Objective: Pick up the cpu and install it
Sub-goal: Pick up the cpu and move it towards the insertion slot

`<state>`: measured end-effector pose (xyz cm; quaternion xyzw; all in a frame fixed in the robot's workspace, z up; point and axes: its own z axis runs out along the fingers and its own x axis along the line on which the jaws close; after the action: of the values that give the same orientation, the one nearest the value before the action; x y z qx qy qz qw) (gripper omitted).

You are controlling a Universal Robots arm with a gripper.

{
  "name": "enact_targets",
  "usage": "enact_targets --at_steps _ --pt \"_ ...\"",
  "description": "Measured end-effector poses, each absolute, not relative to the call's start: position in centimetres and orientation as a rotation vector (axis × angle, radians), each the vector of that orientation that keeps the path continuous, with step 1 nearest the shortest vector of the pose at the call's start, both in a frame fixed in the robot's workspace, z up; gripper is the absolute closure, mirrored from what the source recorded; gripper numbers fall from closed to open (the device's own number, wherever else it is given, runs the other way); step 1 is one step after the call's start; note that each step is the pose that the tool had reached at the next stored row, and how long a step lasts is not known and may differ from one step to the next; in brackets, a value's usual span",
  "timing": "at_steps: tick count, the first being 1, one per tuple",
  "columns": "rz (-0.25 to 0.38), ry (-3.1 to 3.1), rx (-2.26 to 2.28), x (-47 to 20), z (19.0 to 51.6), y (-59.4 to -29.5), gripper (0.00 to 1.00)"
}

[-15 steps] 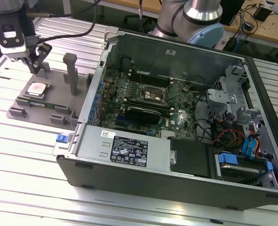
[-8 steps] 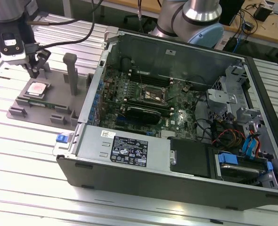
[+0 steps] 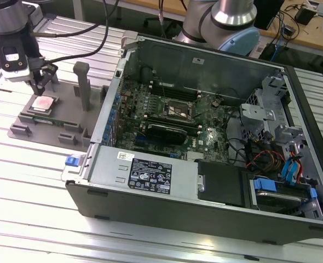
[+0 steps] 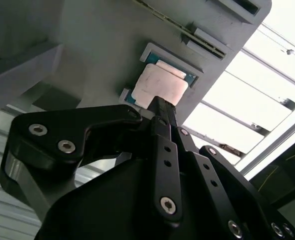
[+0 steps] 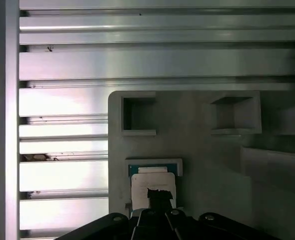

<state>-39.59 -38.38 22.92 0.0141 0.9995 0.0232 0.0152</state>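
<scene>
The cpu [image 3: 42, 104] is a small square chip with a pale metal top. It lies flat in a recess of the grey holder block [image 3: 68, 120] at the exterior view's left. My gripper [image 3: 39, 87] hangs straight above it, fingers drawn together into one narrow tip. In both wrist views that tip [image 4: 160, 103] [image 5: 159, 196] sits over the near edge of the cpu [image 4: 157, 82] [image 5: 150, 181]; I cannot tell whether it touches. The black socket frame [image 3: 179, 111] on the motherboard lies inside the open computer case [image 3: 150, 175].
The grey holder block carries upright posts [image 3: 81, 82] beside the chip and square pockets [image 5: 138, 115]. It rests on a ribbed aluminium table [image 3: 35, 192]. The case wall [image 3: 109, 104] rises between block and motherboard. An arm's base [image 3: 227, 22] stands behind the case.
</scene>
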Motion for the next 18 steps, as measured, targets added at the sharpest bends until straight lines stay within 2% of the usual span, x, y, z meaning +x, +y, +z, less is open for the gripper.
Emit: enact_targets --at_steps 9,18 --pt "0.072 3.119 0.005 -39.6 20.8 -38.8 0.89" --pt "0.073 3.12 0.005 -39.2 20.7 -38.9 0.89"
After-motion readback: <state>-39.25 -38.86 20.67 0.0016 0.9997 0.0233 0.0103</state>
